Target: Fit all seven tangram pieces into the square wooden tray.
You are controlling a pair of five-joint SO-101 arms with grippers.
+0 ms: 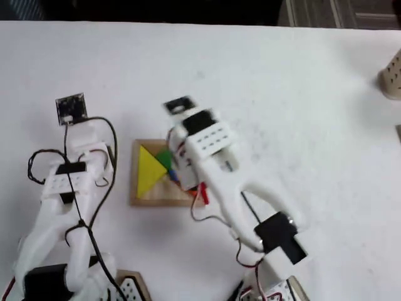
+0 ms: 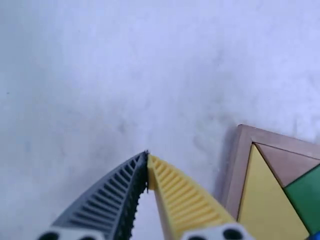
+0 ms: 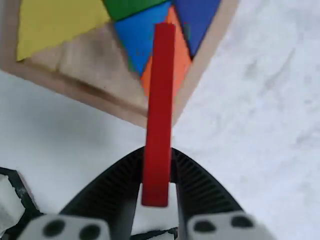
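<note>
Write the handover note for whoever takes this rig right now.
Left gripper: jaws shut, empty, over the table beside the tray.
Right gripper: shut on the red piece, held on edge above a tray corner.
Done: yellow, green, blue and orange pieces lie in the tray.
Left: seat the red piece; bare wood shows beside the yellow.

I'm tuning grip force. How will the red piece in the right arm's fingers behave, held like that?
The red piece looks stiff: it juts straight from the right gripper without sagging. Thin, it is probably light. Pinched near one end, it might pivot between the ribbed fingers.
</note>
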